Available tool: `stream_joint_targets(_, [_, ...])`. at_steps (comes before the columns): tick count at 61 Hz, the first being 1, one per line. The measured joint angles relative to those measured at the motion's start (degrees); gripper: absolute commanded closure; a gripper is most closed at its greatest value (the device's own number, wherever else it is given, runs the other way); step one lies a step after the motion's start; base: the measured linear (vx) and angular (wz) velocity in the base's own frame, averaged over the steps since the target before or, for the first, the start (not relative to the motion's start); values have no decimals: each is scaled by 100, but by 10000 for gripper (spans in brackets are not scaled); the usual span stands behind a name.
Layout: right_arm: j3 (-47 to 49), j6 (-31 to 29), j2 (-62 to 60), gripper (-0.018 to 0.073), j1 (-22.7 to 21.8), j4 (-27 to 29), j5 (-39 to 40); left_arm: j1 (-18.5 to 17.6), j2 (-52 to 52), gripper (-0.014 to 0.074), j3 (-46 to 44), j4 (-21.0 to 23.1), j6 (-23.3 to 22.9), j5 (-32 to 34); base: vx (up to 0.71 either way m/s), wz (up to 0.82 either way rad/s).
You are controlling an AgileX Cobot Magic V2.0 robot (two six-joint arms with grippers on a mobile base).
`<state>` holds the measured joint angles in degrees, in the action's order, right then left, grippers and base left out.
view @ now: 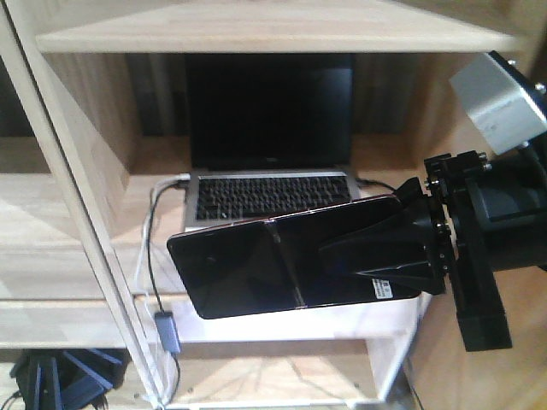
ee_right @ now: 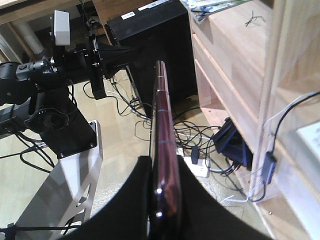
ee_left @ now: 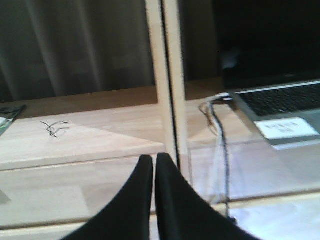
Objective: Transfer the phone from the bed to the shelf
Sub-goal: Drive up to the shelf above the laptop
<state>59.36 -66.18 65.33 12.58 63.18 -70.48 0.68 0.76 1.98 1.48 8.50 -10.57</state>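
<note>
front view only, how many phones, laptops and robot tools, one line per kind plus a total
phone: 1
laptop: 1
right tool: 1
total: 3

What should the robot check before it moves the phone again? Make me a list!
1. Grip on the phone by the right gripper: ok, pinched at one end.
2. Is the phone resting on the shelf: not ok, it hangs in the air.
3. Room near the laptop: cannot tell.
4. Is the cable clear of the phone: ok, apart.
5. Is the left gripper out of the way: ok, shut and empty.
</note>
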Motion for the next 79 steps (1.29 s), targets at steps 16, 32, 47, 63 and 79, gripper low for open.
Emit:
stream_joint_targets(16, [0,0,0,561,0,0,0,0,0,595,0,0,0,0,22,12])
stream_joint_targets(32, [0,0,0,561,0,0,0,0,0,595,0,0,0,0,16,1])
stream_joint_targets(47, [0,0,0,561,0,0,0,0,0,595,0,0,0,0,12,-2])
stream_joint_targets(63, [0,0,0,561,0,0,0,0,0,595,0,0,0,0,6,-1])
stream_joint_targets(79, [0,0,0,561,0,0,-5,0,0,595,0,0,0,0,1,-1])
